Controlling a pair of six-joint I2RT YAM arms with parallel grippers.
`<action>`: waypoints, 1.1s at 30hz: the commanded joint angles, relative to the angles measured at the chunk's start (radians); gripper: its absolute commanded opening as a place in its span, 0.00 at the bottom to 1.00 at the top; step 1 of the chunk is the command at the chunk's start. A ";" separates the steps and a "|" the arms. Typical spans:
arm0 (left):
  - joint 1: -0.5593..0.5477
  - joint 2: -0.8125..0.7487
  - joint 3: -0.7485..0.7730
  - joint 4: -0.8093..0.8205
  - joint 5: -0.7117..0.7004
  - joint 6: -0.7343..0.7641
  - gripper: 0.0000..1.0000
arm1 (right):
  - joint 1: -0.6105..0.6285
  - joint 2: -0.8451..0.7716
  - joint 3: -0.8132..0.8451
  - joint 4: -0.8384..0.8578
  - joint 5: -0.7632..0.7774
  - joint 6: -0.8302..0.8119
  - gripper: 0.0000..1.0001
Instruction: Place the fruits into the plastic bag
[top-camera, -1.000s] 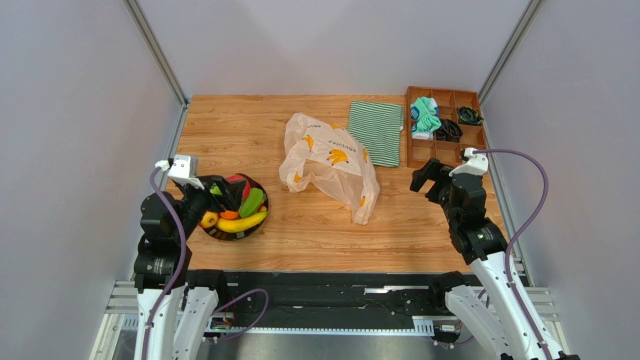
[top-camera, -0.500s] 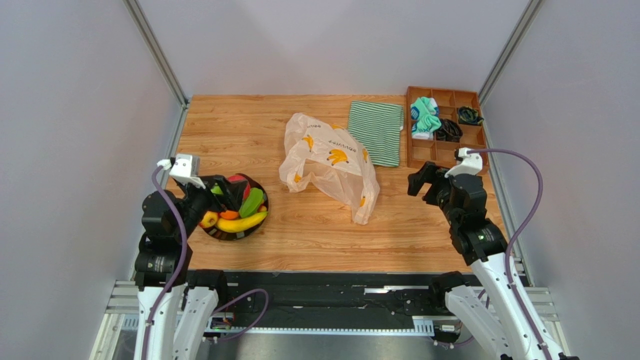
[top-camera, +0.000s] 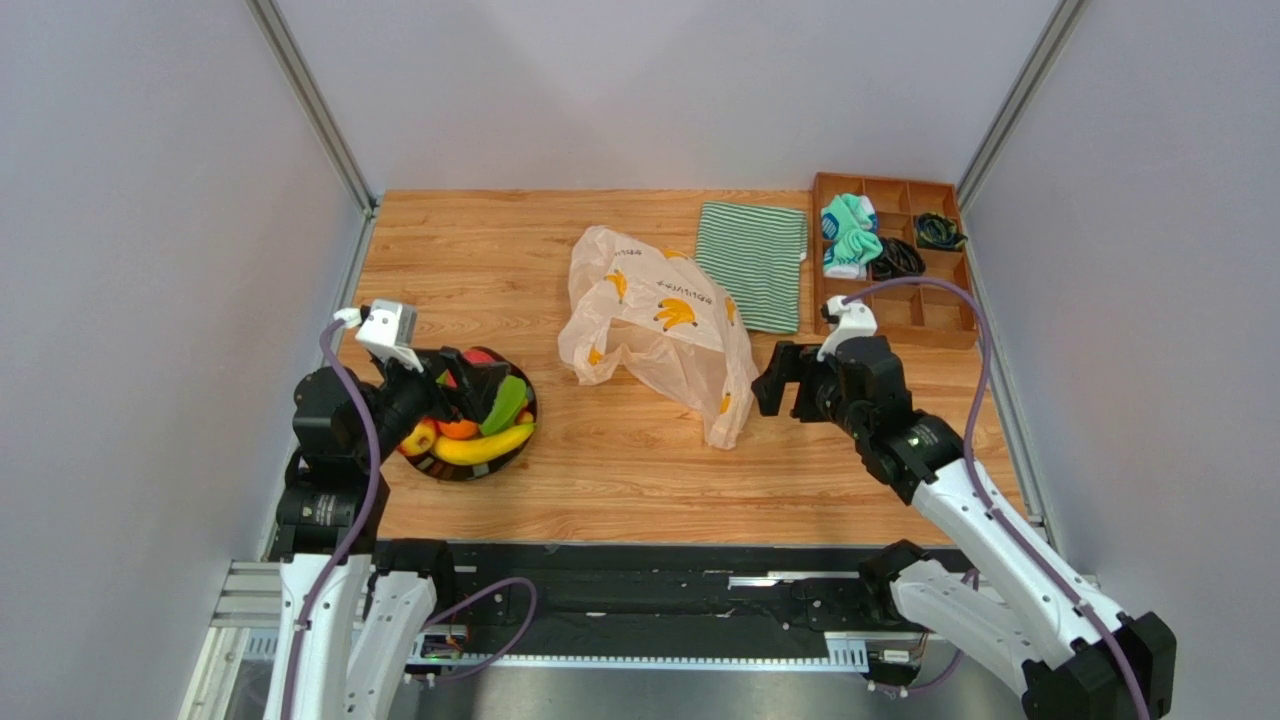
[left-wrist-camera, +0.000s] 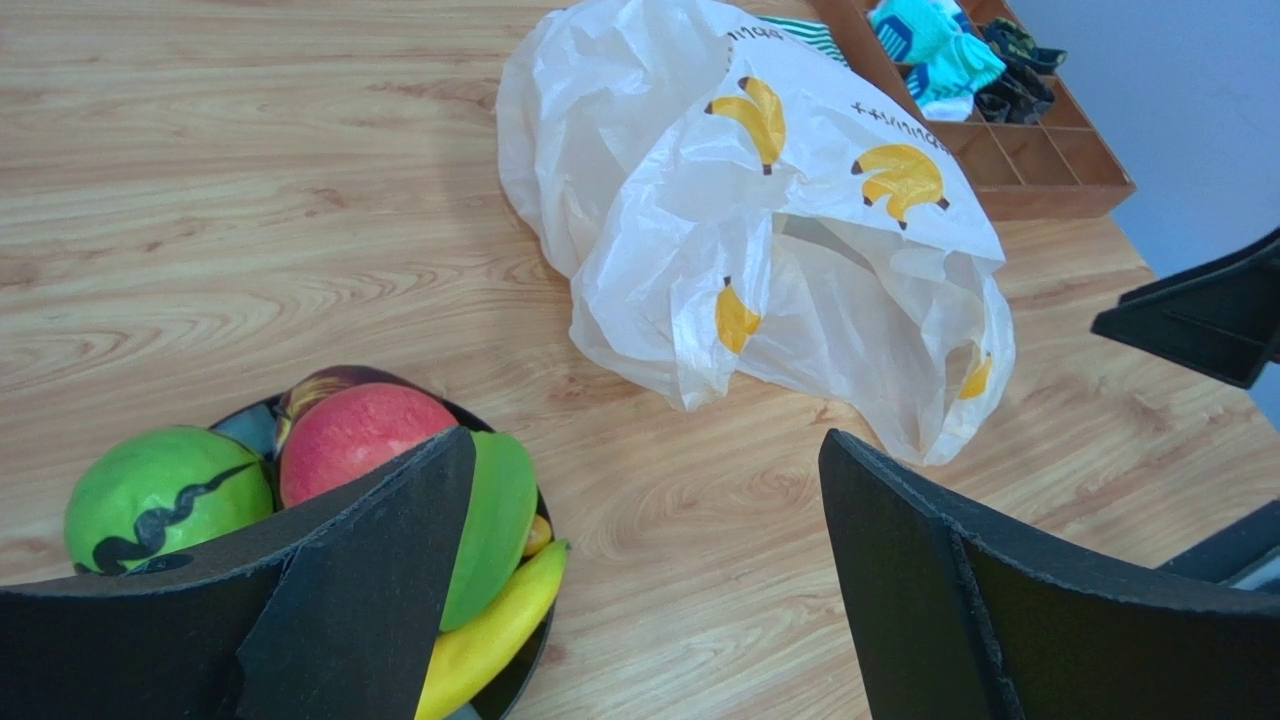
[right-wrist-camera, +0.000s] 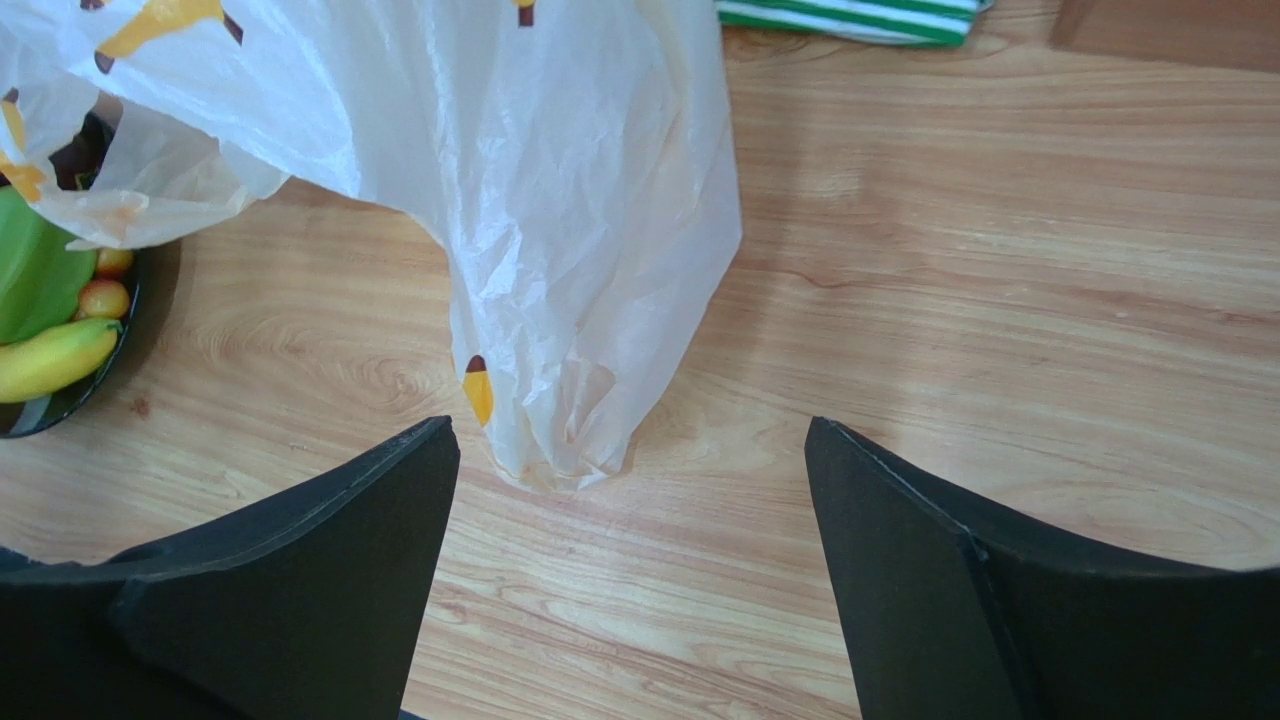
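From above, shows the left gripper (top-camera: 448, 387) spread and empty right over the fruits (top-camera: 478, 425) heaped in a dark bowl (top-camera: 451, 474), and the right gripper (top-camera: 783, 383) likewise spread and empty, just short of the near tail of the plastic bag (top-camera: 658, 318). From the left wrist, puts red apple (left-wrist-camera: 358, 435), green ball (left-wrist-camera: 158, 495) and banana (left-wrist-camera: 489, 638) below-left of the fingers (left-wrist-camera: 346, 600), the bag well ahead to the right. From the right wrist, finds the bag's crumpled end dead ahead between the fingers (right-wrist-camera: 286, 600), long axis running away up-left. Leaves the left arm nearer the fruits, the right nearer the bag.
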 joint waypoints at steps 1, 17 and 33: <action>0.001 0.009 -0.013 0.059 0.051 0.008 0.93 | 0.024 0.063 -0.018 0.127 -0.081 0.051 0.91; -0.446 0.180 -0.059 0.174 -0.282 -0.147 0.93 | 0.045 0.339 -0.043 0.338 -0.308 0.104 0.67; -0.542 0.618 -0.057 0.453 -0.485 -0.233 0.94 | 0.044 0.169 0.020 0.123 -0.244 0.087 0.00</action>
